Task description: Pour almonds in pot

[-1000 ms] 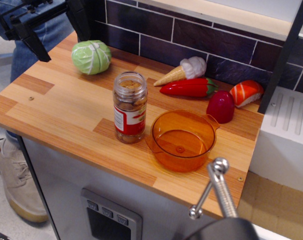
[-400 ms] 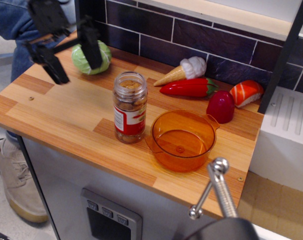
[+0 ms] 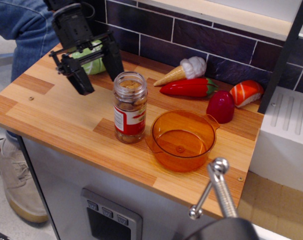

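Black gripper [image 3: 99, 73] hangs above the back-left part of the wooden counter [image 3: 56, 117], jaws spread wide, nothing between them, touching nothing. Its two dark fingers [image 3: 82, 81] point down and toward the front, tips apart, just left of and behind the jar's top. Part of a green cabbage toy [image 3: 92, 62] shows behind the gripper.

Orange translucent pot [image 3: 182, 140] sits near the front edge, right of centre, mouth up, empty, small handles at its sides. Just left of it, close but whether touching can't be told, stands the clear jar [image 3: 130, 107], upright, long axis vertical, open mouth up, red-and-white label on the lower half. Almonds [image 3: 131, 103] fill most of the jar, brown through the plastic.

Behind the pot: dark red rounded toy [image 3: 220, 106], red chili pepper toy [image 3: 188, 87] lying sideways, ice-cream cone toy [image 3: 182, 71] lying with its tip to the left, orange-and-white sushi toy [image 3: 246, 92] at far right. Metal handle [image 3: 215, 186] juts at bottom front.
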